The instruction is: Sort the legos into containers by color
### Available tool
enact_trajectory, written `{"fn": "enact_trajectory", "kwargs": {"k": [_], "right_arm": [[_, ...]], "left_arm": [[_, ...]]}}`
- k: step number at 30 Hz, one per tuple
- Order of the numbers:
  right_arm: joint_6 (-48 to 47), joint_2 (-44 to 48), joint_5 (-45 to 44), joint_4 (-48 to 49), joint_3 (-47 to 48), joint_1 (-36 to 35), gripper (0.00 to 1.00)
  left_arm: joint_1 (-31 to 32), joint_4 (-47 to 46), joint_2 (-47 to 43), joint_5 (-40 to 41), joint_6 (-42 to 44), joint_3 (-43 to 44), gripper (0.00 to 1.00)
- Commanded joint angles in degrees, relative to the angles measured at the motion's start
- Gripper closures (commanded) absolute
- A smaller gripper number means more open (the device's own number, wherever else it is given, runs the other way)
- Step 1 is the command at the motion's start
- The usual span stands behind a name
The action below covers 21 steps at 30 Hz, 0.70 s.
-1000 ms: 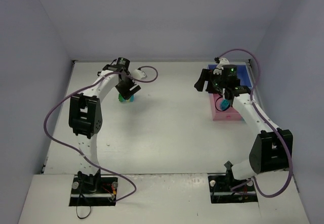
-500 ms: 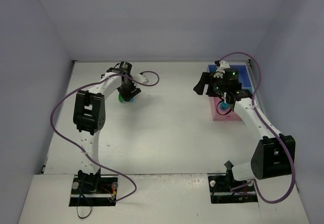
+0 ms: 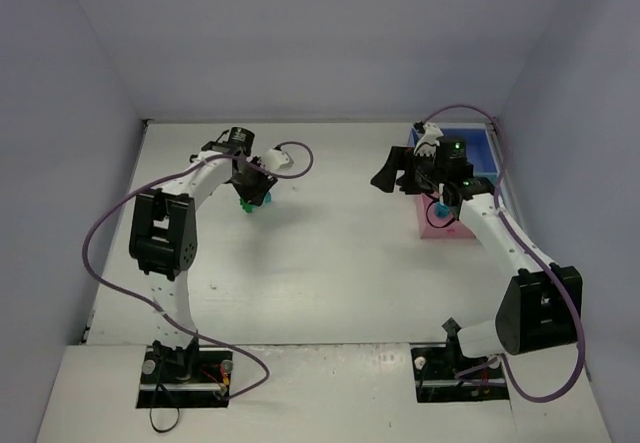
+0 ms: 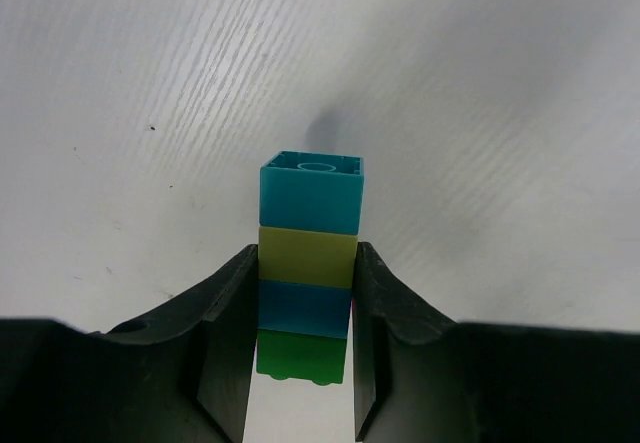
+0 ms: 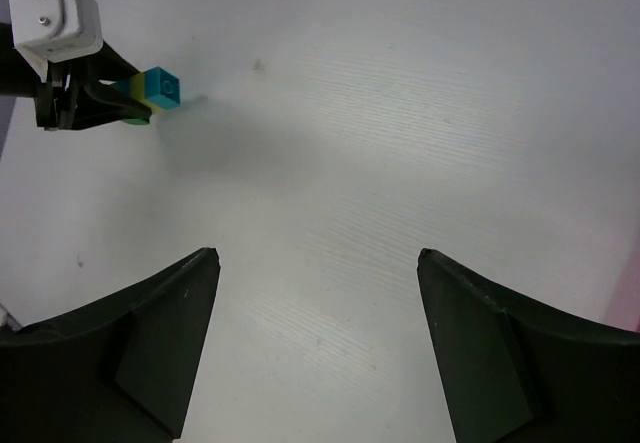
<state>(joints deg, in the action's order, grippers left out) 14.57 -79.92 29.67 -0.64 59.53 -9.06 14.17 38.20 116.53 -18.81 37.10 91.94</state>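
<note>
We are picking up the multicolour stack (image 4: 309, 225) over the far-left table (image 3: 330, 263), well apart from the containers (image 3: 440, 229). Our left gripper (image 4: 305, 285) is clamping its middle bricks. Our right gripper (image 5: 315, 263) is gaping, empty (probably needed next to pull the colours apart).

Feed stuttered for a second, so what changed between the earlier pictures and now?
The left claw settled around the brick stack and closed on it; its fingers now press both sides. The right claw drifted slightly left from the trays, open and empty as before. The pink tray and blue tray stayed put.
</note>
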Motion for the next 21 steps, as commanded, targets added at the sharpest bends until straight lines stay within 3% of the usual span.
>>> {"fn": "enact_trajectory", "kwargs": {"k": [1, 8, 11, 15, 21], "right_arm": [[0.81, 0.21, 7.23, 2.84, 4.80, -2.54, 0.23], [10.03, -4.98, 16.37, 3.02, 10.69, -5.44, 0.18], [13.20, -6.47, 17.96, 3.46, 13.94, -7.54, 0.14], [16.28, -9.11, 19.98, 3.81, 18.07, -10.62, 0.08], [18.48, -12.89, 20.25, 4.16, 22.30, -15.19, 0.09]], "left_arm": [[-0.02, -6.80, -11.66, -11.04, -4.22, -1.93, 0.84], [0.24, -22.09, -28.19, -24.06, -11.43, -16.42, 0.84], [1.38, -22.64, -31.26, -25.75, -12.05, -17.58, 0.84], [4.71, -23.34, -34.43, -25.32, -11.44, -18.03, 0.83], [11.31, -24.39, -37.78, -20.75, -8.89, -18.64, 0.83]]}}
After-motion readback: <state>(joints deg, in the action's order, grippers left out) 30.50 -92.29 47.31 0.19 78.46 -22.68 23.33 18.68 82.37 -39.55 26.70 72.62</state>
